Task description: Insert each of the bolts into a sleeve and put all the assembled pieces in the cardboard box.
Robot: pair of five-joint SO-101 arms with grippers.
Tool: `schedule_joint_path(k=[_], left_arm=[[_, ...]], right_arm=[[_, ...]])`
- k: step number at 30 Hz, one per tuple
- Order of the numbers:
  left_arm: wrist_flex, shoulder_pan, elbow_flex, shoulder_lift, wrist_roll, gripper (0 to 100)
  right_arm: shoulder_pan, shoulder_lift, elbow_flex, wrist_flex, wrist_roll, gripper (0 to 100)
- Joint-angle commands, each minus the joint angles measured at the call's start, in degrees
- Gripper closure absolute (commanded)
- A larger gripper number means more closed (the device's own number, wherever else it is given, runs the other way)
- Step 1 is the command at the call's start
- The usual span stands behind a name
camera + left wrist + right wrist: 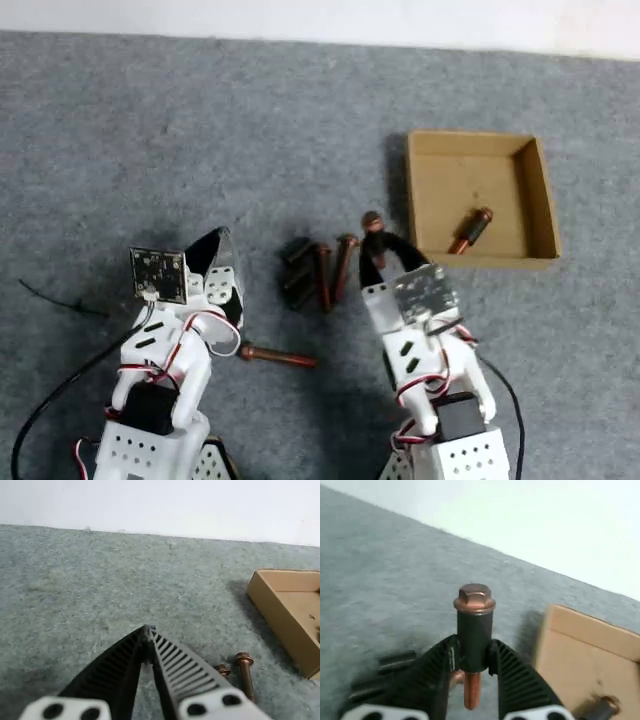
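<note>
Below, grey carpet (150, 120), white wall (300, 14), cardboard box (480, 261)

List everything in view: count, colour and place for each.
cardboard box: one, brown, on the table's far right.
boxed piece: one, copper bolt in a black sleeve, lying in the box.
held piece: one, copper bolt in a black sleeve, upright beside the box.
loose bolts: three, copper; two lie between the arms, one by the left arm.
empty sleeves: seemingly three, black, bunched beside those two bolts.
thin strand: one, black, near the table's left edge.
table: one, grey, carpet-like.
left gripper: black, shut, empty.
right gripper: black, shut on the held piece.
</note>
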Motion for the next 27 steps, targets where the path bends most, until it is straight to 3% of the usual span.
schedule_joint_path(k=[1, 6, 14, 22, 27], left_arm=[[-0.4, -0.7, 1.1, -0.7, -1.1, 99], [-0.4, -0.9, 1.2, -0.7, -1.1, 99], [-0.4, -0.9, 1.2, -0.7, -1.1, 99], [-0.4, -0.9, 1.3, -0.7, -1.1, 99], [-0.4, -0.9, 1.4, -0.7, -1.1, 99]], right_arm=[[2.5, 0.4, -0.2, -2.1, -0.6, 99.4], [5.8, 14.5, -12.2, -2.4, -0.6, 99.4], [13.8, 57.6, -39.9, -7.2, -1.8, 99.4], [21.2, 95.8, -64.0, -6.9, -14.3, 99.3], [21.6, 106.3, -69.7, -6.9, -19.2, 96.4]])
